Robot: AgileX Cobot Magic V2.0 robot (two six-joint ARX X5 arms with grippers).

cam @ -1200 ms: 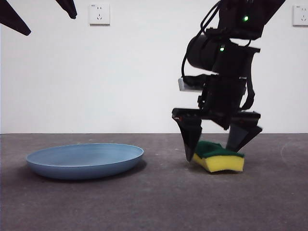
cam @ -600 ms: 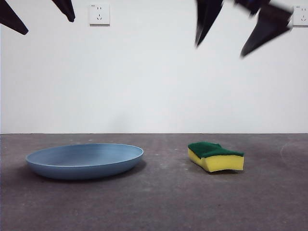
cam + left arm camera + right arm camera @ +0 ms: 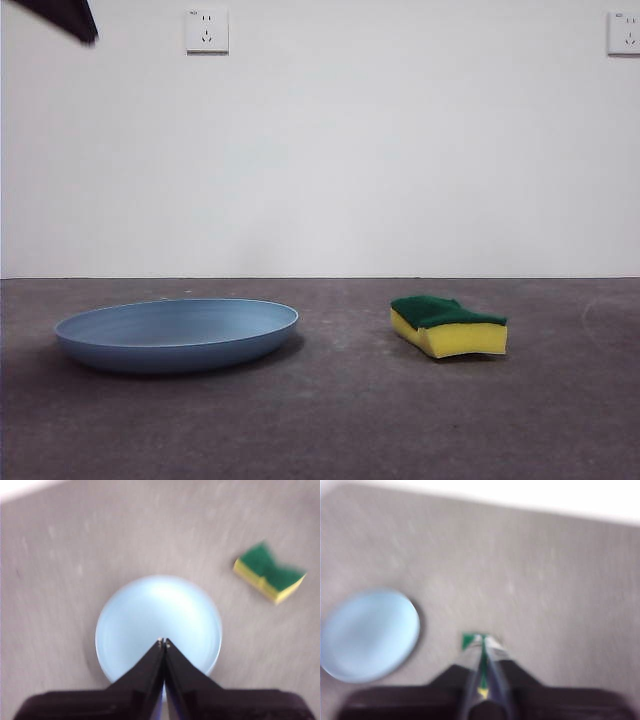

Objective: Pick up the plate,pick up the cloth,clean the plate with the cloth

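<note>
The light-blue plate [image 3: 177, 334] lies flat on the table at the left, and the cloth [image 3: 448, 325], a yellow sponge with a green top, lies to its right. Neither is held. My left gripper [image 3: 163, 641] hangs shut high above the plate [image 3: 158, 622], with the cloth [image 3: 269, 573] off to one side; in the front view it shows only as a black tip [image 3: 68, 17] at the top left corner. My right gripper [image 3: 481, 640] is shut and high above the cloth [image 3: 468, 640], which its jaws mostly hide. The plate [image 3: 368, 634] lies beside it, and the right wrist view is blurred.
The dark grey table [image 3: 340, 420] runs back to a white wall with two sockets [image 3: 206, 29]. Nothing else stands on it.
My right gripper has let go of the cloth, risen and left the front view, its jaws closing. The cloth stays on the table. The left arm's two tips have become one.
</note>
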